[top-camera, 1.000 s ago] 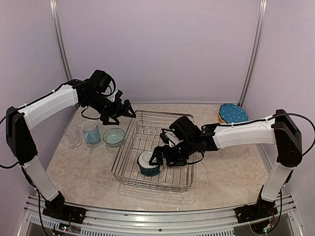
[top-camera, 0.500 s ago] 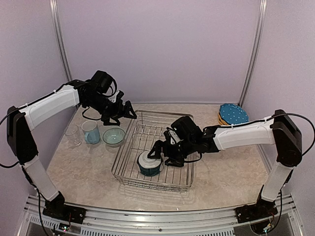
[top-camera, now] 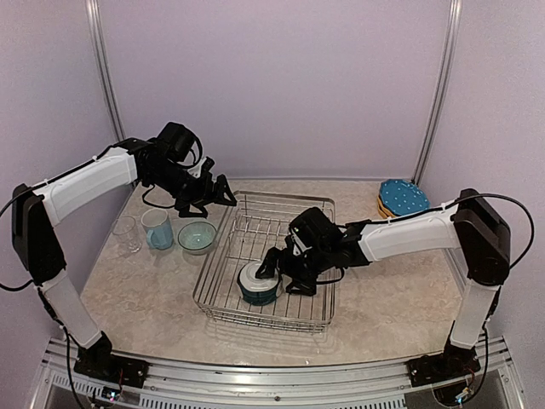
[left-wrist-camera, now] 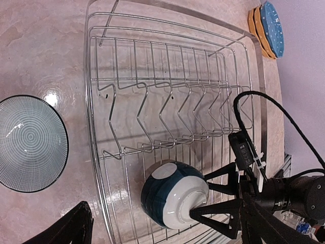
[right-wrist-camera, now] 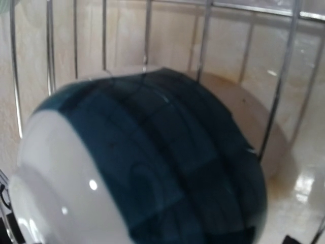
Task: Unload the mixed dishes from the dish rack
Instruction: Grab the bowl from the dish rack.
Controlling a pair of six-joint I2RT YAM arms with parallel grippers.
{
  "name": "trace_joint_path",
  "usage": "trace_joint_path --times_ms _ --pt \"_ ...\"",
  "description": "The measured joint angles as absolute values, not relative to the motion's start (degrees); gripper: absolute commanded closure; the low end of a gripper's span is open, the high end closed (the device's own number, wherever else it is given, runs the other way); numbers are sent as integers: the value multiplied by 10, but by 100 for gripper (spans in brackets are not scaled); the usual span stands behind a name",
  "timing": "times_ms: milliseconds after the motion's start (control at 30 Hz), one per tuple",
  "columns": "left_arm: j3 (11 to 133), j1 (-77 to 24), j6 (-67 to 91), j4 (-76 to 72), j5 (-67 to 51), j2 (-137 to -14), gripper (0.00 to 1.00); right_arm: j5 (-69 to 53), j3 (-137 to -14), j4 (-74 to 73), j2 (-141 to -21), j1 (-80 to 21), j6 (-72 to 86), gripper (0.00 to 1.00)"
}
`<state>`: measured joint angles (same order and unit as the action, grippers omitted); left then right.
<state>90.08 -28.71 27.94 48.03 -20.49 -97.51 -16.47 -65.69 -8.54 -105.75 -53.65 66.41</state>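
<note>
Teal bowl lying at the near end of the dish rack, right gripper straddling it.
Left gripper is hovering spread open by the rack's far-left corner, well apart from the bowl. The bowl is resting tipped, foot pointing up, mouth facing down onto the rack by the nearer right gripper, whose jaws are standing apart around its rim.

left arm raised, reaching toward 3 o'clock | left tool jaws apart | right arm low, reaching toward 9 o'clock | right tool jaws spread
</note>
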Motion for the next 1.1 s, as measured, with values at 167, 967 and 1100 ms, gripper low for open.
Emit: trace_joint_path --times_ms 167,967,1100 --pt "901 -287 279 480 -205 -975 4 -172 -659 -73 -1066 -536 676 0" --pt "901 -287 277 481 -200 -980 4 -178 -620 39 -1070 -538 694 5" --pt "901 -287 277 481 -199 -980 4 -172 -621 31 -1064 -542 684 4"
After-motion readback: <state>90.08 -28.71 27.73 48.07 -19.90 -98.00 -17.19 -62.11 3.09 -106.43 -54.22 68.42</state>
